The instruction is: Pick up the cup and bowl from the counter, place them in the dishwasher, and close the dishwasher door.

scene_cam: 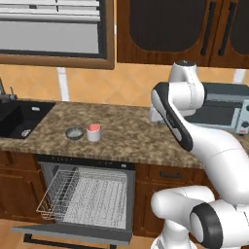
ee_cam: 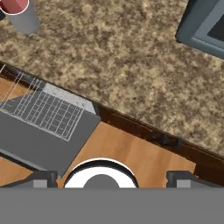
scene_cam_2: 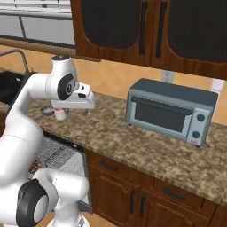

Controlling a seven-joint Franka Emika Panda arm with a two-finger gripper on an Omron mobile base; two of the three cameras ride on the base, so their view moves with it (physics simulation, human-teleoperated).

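Observation:
The white cup with its red-pink inside stands on the speckled granite counter, and the grey bowl sits just to its left. Below them the dishwasher is open, with its white wire rack pulled out over the lowered dark grey door. My gripper hangs open and empty above the counter's front edge, well to the right of the cup. In the hand view the door lies at the lower left. The arm partly hides the cup and bowl.
A grey toaster oven stands on the counter to the right of my hand. A black sink lies at the far left. Dark wooden wall cabinets hang above, and base cabinets with drawers flank the dishwasher.

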